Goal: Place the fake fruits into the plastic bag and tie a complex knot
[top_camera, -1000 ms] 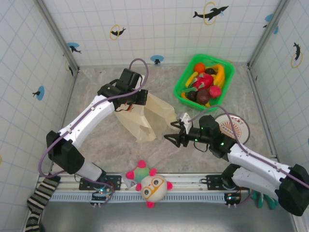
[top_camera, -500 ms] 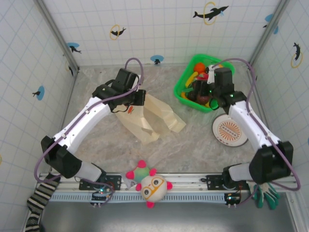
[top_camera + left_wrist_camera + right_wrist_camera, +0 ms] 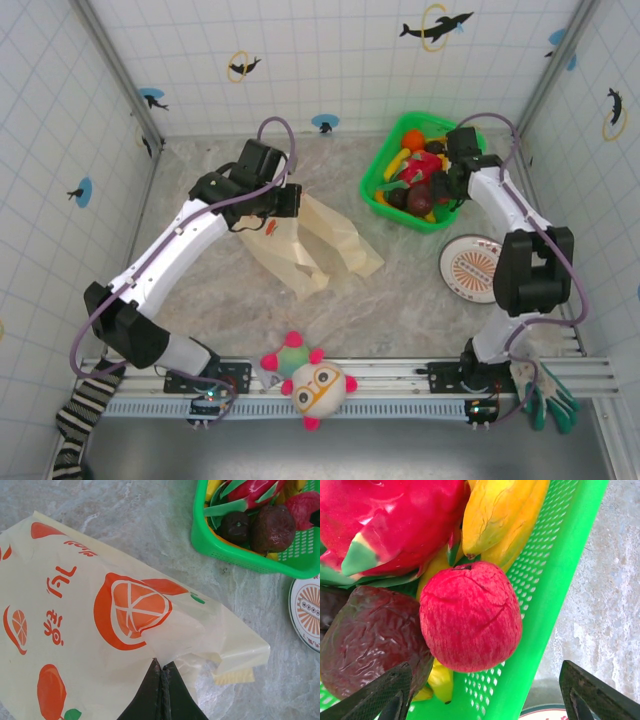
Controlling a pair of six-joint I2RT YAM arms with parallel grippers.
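the left pincer (image 3: 284,201) was shut tight, its 2 black fingers pressed flat together, and in the left wrist view they pinched a thin fold of the plastic bag (image 3: 75,630) right at their tips. seen from above, the bag (image 3: 312,245) hung over the stone table (image 3: 200,300) and spread away from that pincer toward 5 o'clock, with its flat tails ending near the table's middle. an orange-slice print sat at 11 o'clock from the closed tips.

the right pincer (image 3: 446,186) stood wide apart over the green basket (image 3: 375,176) at 1 o'clock on the table. in the right wrist view its 2 fingers showed at the bottom corners, and the red fruit (image 3: 470,615) lay at 12 o'clock from the gap between them, not touched by either finger. a dark maroon fruit (image 3: 370,640) pressed against the red one at 8 o'clock, just above the left-hand finger. a pink dragon fruit (image 3: 385,525) lay at 11 o'clock from the red one, and a yellow fruit (image 3: 500,515) at 1 o'clock. all the fake fruits were in the basket, well apart from the bag.

a round plate (image 3: 477,270) lay at 5 o'clock from the basket, and a plush toy (image 3: 315,385) sat at 6 o'clock by the rail.
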